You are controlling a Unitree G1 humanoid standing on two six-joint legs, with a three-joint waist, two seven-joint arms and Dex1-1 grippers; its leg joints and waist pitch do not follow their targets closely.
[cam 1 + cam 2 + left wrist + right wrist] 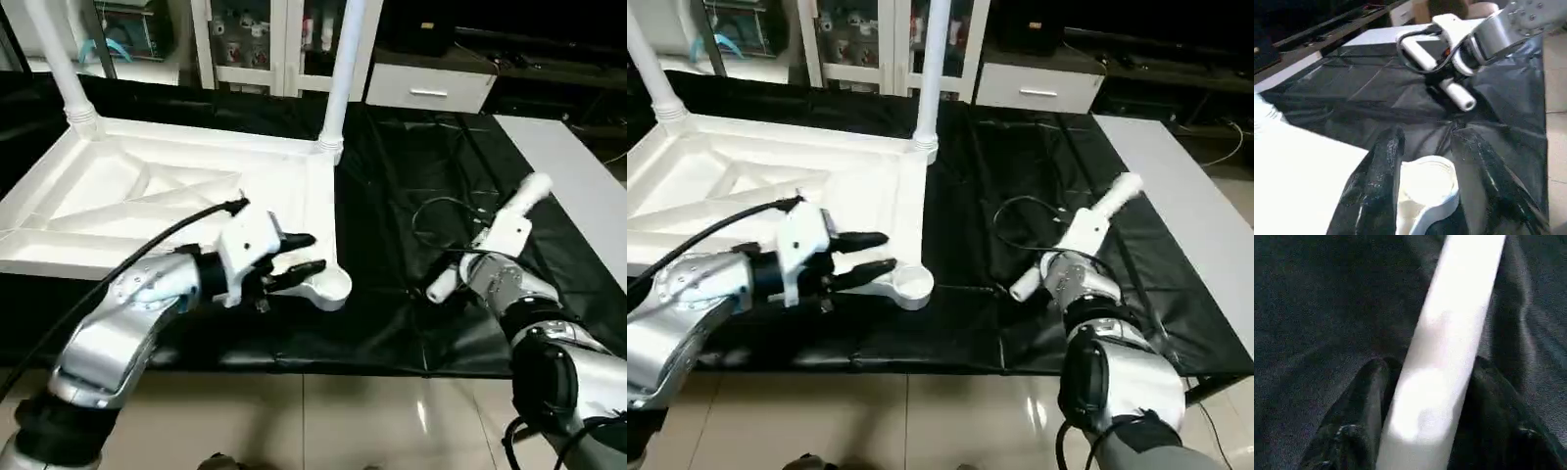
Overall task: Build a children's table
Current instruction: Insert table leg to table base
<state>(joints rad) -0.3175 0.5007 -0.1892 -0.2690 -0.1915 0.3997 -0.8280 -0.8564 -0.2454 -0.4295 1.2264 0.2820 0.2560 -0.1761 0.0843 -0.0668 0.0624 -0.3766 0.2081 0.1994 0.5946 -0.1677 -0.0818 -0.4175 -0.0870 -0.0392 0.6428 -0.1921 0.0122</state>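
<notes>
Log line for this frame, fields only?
stage: third leg pending | left gripper: open around empty corner socket | right gripper: shut on leg | table top: upside down, two legs in

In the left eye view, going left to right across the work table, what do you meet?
Far-left upright leg → table top, ribbed side up → left gripper at the empty near corner socket → second upright leg → right gripper holding a loose leg.

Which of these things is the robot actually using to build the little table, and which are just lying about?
For the job:
- tabletop
- two fitted legs
- loose leg in right gripper
- empty socket at left gripper

Just there:
- black cloth
- cabinet
- cables
</notes>
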